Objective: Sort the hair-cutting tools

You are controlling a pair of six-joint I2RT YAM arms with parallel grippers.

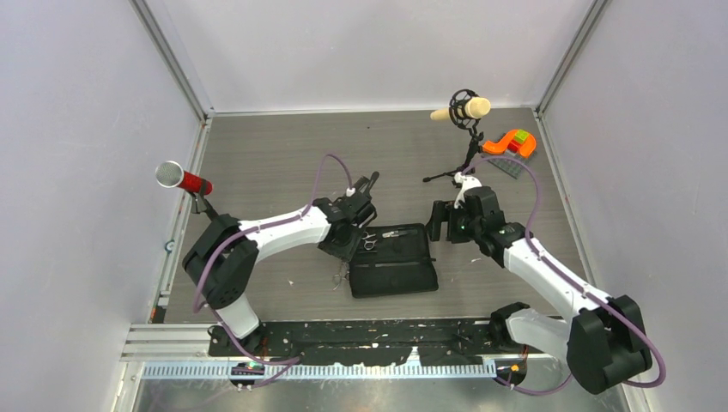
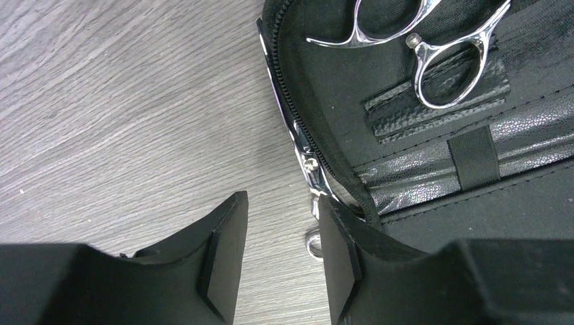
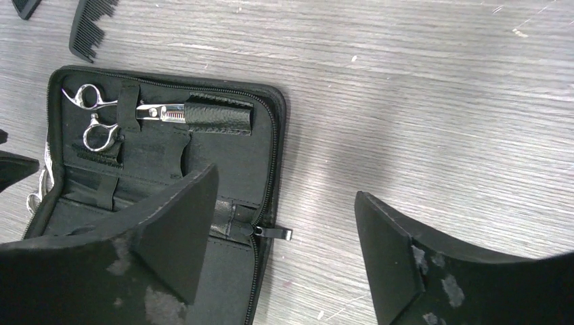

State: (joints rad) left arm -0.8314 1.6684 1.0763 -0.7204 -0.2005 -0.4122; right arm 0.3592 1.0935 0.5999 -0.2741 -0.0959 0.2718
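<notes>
The black zippered case point(image 1: 395, 262) lies open mid-table. One silver scissors point(image 3: 159, 112) is in it, its blade tucked in a leather sleeve; its rings show in the left wrist view point(image 2: 433, 64). A second scissors point(image 2: 309, 162) lies along the case's left edge, one ring on the table. My left gripper point(image 2: 283, 198) is open and low over that ring, the right finger beside it, gripping nothing. Two black combs point(image 3: 88, 30) lie on the table beyond the case's far left corner. My right gripper point(image 3: 285, 183) is open and empty over the case's right edge by the zipper pull point(image 3: 274, 233).
A red-and-silver microphone point(image 1: 182, 178) stands at the left. A beige microphone on a tripod point(image 1: 464, 109) stands at the back right, close to my right arm. An orange toy on a grey plate point(image 1: 513, 144) sits in the far right corner. Walls enclose the table.
</notes>
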